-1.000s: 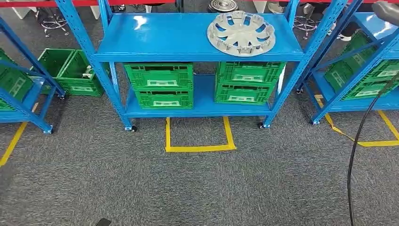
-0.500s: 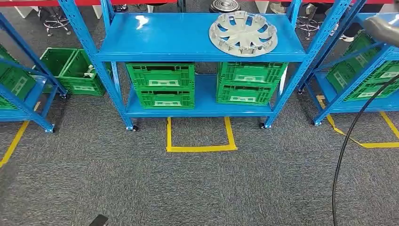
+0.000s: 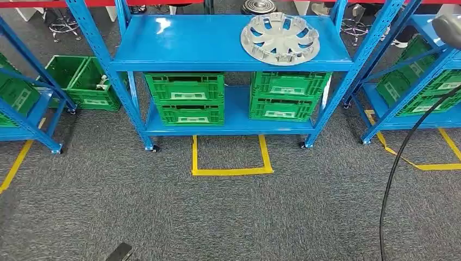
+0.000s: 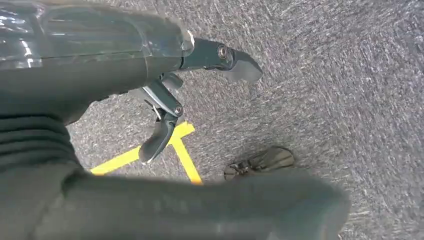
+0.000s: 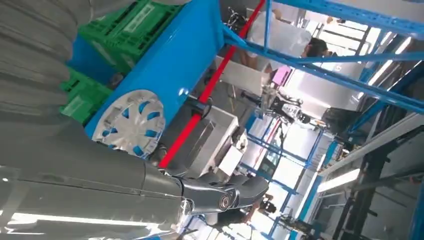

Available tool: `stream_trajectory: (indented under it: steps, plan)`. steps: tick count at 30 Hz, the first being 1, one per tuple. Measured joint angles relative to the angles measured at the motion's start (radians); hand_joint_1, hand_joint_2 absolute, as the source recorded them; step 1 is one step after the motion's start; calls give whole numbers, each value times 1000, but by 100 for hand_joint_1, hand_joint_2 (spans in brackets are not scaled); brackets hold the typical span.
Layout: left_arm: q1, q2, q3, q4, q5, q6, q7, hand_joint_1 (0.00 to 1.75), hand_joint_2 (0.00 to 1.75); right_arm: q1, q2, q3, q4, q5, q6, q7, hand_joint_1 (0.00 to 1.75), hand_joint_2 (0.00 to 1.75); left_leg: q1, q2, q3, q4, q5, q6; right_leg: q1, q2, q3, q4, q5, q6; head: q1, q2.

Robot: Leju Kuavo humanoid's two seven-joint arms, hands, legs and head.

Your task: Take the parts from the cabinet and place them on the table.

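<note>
A silver wheel cover (image 3: 280, 38) lies on the top shelf of the blue cabinet (image 3: 190, 49), toward its right end, straight ahead across the carpet. It appears again in the right wrist view (image 5: 131, 122) on the blue shelf. My right hand (image 5: 220, 195) is raised in the air well short of the cabinet, fingers stretched out and holding nothing; a grey part of that arm (image 3: 447, 24) shows at the top right of the head view. My left hand (image 4: 165, 100) hangs low over the carpet with fingers spread and nothing in them; its dark tip (image 3: 120, 253) peeks in at the bottom edge.
Green crates (image 3: 185, 98) (image 3: 285, 95) fill the cabinet's lower shelf. More blue racks with green crates stand at left (image 3: 22, 103) and right (image 3: 424, 92). A yellow tape square (image 3: 231, 171) marks the carpet before the cabinet. A black cable (image 3: 391, 179) hangs at right. A person (image 5: 315, 47) is far off.
The grey part of my right arm has shifted at the top right, and the black cable has swung left. The left hand's tip has edged slightly right. The wheel cover stays put.
</note>
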Motion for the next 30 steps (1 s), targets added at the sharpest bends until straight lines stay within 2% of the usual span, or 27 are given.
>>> stream_trajectory:
  steps: [9,23,30]
  plan:
    - [-2,-43,26,32,15,-39,-30,0,0,-10,25,6,0,43,-13,-30,0,175,0,5,0,0,0,0,0,2,0,0,0,0,1,0]
    - [-18,-63,37,62,14,-42,-21,0,0,-38,33,11,20,50,-14,-46,0,175,0,10,0,0,-1,1,0,5,-1,0,0,0,0,0]
    - [-23,-70,46,72,8,-43,-23,0,0,-39,36,11,28,51,-18,-46,0,175,-7,10,0,3,-4,6,-6,5,-1,-1,2,5,-1,0]
